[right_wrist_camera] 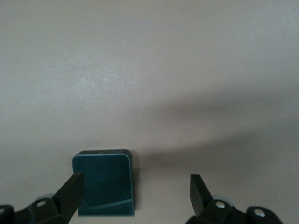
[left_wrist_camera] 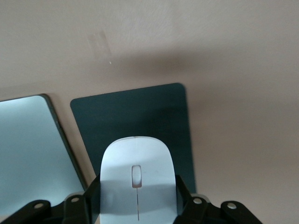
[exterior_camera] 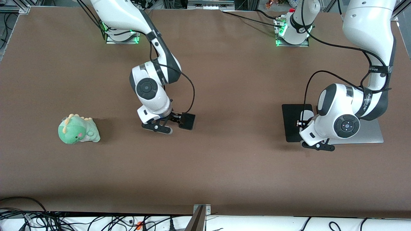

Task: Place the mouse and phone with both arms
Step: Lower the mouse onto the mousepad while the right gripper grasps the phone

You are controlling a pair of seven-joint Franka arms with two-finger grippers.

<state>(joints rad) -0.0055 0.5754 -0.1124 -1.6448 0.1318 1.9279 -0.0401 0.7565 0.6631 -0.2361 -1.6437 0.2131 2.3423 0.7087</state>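
The white mouse (left_wrist_camera: 136,179) sits between the fingers of my left gripper (left_wrist_camera: 138,205), which is shut on it over the black mouse pad (left_wrist_camera: 154,116). In the front view the mouse (exterior_camera: 307,115) and left gripper (exterior_camera: 303,122) are over the pad (exterior_camera: 291,123), toward the left arm's end of the table. The black phone (exterior_camera: 187,121) lies flat on the brown table. My right gripper (exterior_camera: 175,119) is still well above it, off to one side, and open. In the right wrist view the phone (right_wrist_camera: 103,179) lies close to one finger (right_wrist_camera: 70,191), off-centre in the right gripper (right_wrist_camera: 135,189).
A silver flat slab (exterior_camera: 369,134) lies beside the mouse pad, partly under the left arm; it also shows in the left wrist view (left_wrist_camera: 28,149). A green plush dinosaur (exterior_camera: 78,129) sits toward the right arm's end of the table. Cables run along the table's front edge (exterior_camera: 205,213).
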